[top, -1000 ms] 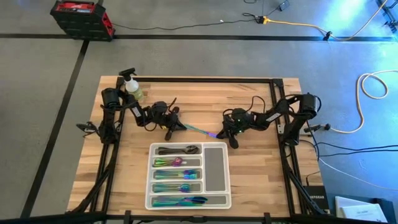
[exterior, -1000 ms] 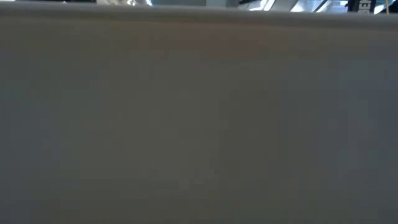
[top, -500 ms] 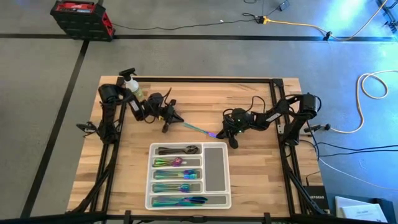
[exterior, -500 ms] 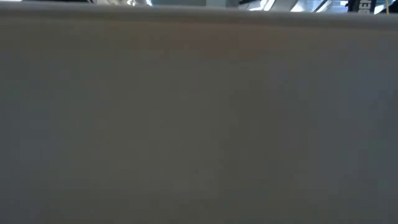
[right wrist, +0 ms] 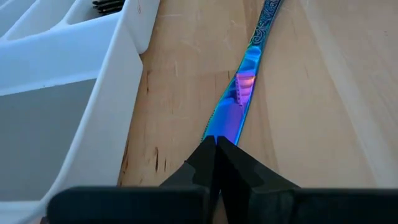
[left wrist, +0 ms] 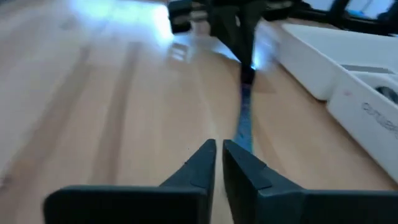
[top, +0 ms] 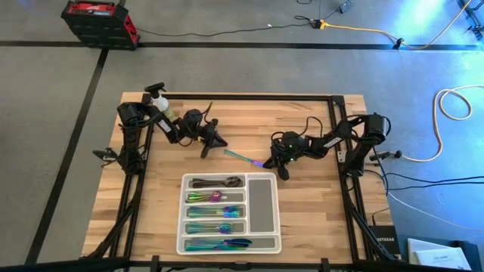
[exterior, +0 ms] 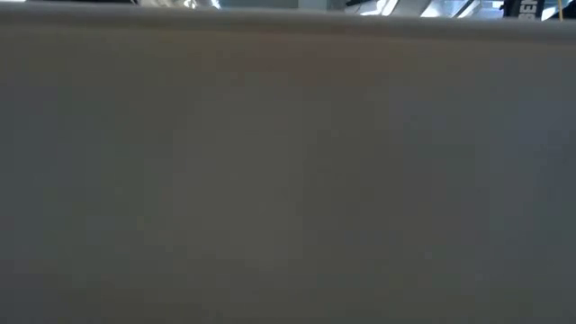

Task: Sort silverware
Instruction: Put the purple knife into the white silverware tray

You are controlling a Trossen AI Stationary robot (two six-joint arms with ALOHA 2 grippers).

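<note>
An iridescent knife (top: 242, 157) lies slantwise on the wooden table, beyond the white compartment tray (top: 231, 240). My right gripper (top: 267, 163) is shut on its right end. In the right wrist view the knife (right wrist: 247, 74) runs away from my right gripper (right wrist: 216, 147). My left gripper (top: 218, 143) is shut and empty, a little short of the knife's left end; the knife also shows in the left wrist view (left wrist: 243, 127) ahead of my left gripper (left wrist: 219, 157). Sorted silverware (top: 215, 211) fills the tray's left compartments. My right gripper pinches the knife's smooth blade end (right wrist: 225, 127) between its two fingers. The fingers come from the table's right, low and slanting down, and lie along the knife. The patterned handle end (right wrist: 268, 9) points away toward the left arm, low over the wood.
A yellow-green spray bottle (top: 160, 107) stands at the table's far left corner, beside the left arm. The tray's long right compartment (top: 263, 202) holds nothing. The tray's wall (right wrist: 93, 93) runs close beside the right gripper. A grey surface fills the low view.
My left gripper has drawn back from the knife's handle end toward the table's far edge and has turned a little. The knife and my right gripper have stayed where they were.
</note>
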